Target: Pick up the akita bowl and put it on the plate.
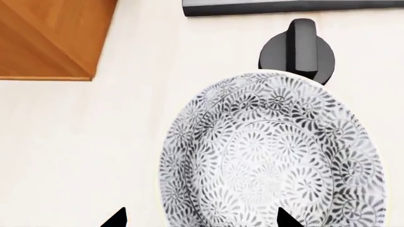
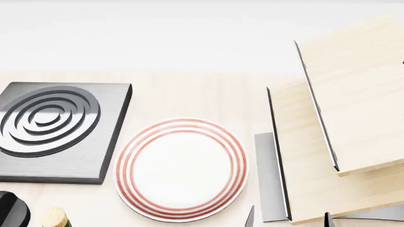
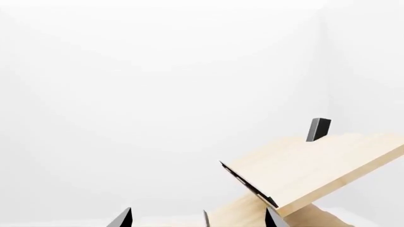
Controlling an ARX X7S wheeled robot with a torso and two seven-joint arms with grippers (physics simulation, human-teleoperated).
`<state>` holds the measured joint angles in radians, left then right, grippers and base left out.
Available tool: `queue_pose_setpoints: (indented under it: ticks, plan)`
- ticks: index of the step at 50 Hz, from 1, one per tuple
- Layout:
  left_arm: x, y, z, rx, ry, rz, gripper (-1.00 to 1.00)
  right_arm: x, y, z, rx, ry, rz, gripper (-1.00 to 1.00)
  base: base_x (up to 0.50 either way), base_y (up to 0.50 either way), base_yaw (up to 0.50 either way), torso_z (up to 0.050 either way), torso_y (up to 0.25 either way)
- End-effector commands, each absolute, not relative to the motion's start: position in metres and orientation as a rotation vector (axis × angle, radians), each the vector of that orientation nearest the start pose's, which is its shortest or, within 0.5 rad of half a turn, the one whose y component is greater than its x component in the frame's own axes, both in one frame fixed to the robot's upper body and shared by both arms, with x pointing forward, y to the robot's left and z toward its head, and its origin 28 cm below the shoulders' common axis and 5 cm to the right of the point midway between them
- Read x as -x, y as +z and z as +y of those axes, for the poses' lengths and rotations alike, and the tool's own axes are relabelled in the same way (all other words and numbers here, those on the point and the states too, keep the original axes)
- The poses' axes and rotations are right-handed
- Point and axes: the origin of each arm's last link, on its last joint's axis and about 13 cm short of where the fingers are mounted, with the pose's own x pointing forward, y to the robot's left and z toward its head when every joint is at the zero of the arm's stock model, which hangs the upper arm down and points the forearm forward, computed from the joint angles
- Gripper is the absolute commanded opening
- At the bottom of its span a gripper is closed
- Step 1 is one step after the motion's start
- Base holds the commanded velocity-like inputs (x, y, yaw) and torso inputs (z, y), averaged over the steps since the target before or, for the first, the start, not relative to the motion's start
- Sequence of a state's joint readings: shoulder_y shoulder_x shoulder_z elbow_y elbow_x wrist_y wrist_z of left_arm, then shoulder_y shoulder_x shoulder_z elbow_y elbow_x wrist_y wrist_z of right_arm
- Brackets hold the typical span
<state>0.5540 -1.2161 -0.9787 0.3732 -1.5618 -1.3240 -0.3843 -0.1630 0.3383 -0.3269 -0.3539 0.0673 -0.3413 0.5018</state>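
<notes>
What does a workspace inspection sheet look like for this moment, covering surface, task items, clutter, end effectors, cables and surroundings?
Surface: pale wooden counter, bare between the items.
Task items: akita bowl shows only in the left wrist view, resting on the counter beside a black knob; plate lies flat and holds nothing, next to the stove burner.
Clutter: tilted light wooden boards at the right; a cork-topped object at the head view's lower edge; an orange wooden block near the bowl.
End effectors: left end effector open, fingertips straddling the bowl's near rim; right end effector open, holding nothing, near the boards.
Cables: nothing seen.
Surroundings: plain white background.
</notes>
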Motion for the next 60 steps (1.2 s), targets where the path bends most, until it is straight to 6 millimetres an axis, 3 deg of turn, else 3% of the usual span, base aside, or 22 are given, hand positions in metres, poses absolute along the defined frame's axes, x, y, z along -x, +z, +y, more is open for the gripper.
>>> queue_pose_setpoints:
  ticks: [1, 60]
  plan:
    - [-0.115, 0.204, 0.413, -0.102, 0.159, 0.870, 1.00, -0.163, 0.069, -0.090, -0.010, -0.063, -0.461, 1.00, 0.00, 0.00, 0.00, 0.000, 0.000]
    - [-0.134, 0.188, 0.424, -0.041, 0.203, 0.878, 1.00, -0.165, 0.065, -0.088, -0.004, -0.052, -0.448, 1.00, 0.00, 0.00, 0.00, 0.000, 0.000]
